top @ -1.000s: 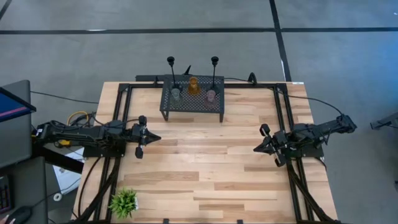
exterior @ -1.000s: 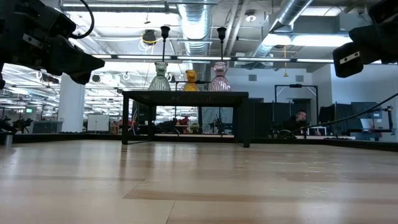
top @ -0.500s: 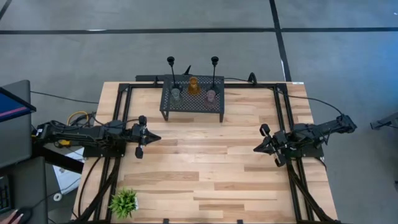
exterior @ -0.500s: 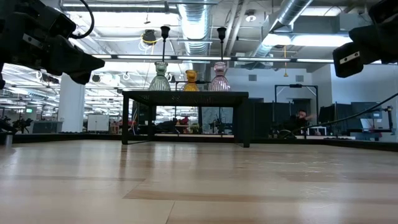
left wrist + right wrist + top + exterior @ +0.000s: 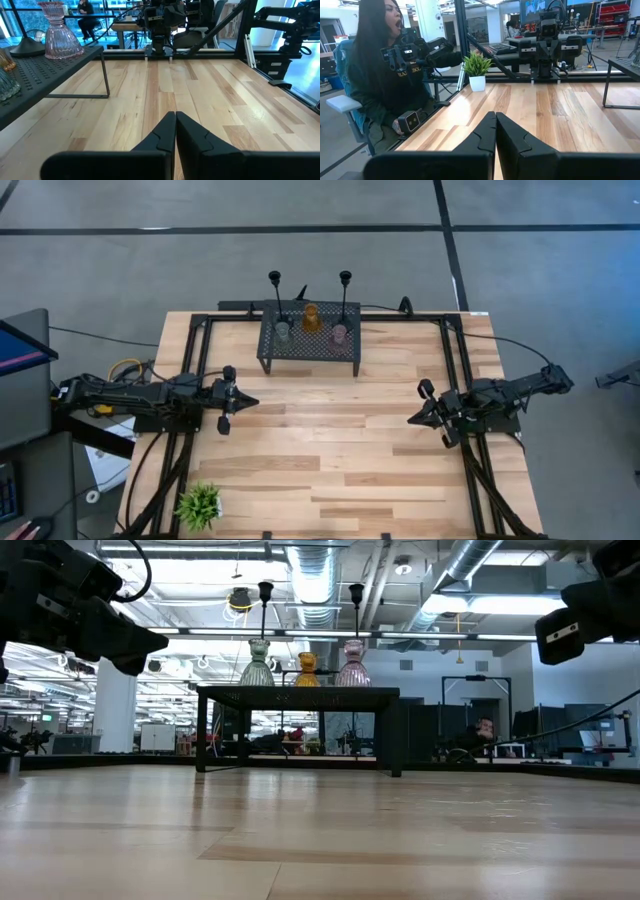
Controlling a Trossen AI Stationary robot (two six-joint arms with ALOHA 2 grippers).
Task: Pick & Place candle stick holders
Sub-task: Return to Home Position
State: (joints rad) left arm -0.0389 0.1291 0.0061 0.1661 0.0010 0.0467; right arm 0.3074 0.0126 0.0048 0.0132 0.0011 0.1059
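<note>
Five candle stick holders stand by their bases on the black mesh stand [image 5: 310,355] at the table's far middle: two tall black stems [image 5: 275,280] [image 5: 345,280], a grey-green one [image 5: 283,332], an amber one [image 5: 311,318] and a pink one [image 5: 339,334]. The low view shows them on the stand's top [image 5: 298,691]. The pink holder [image 5: 61,30] shows in the left wrist view. My left gripper [image 5: 250,401] is shut and empty above the table's left side. My right gripper [image 5: 410,420] is shut and empty above the table's right side.
A small spiky green plant [image 5: 199,505] in a white pot stands at the table's near left corner; it also shows in the right wrist view [image 5: 477,70]. A person [image 5: 390,75] sits beyond the table's left edge. Bare wood [image 5: 330,450] lies between the two grippers.
</note>
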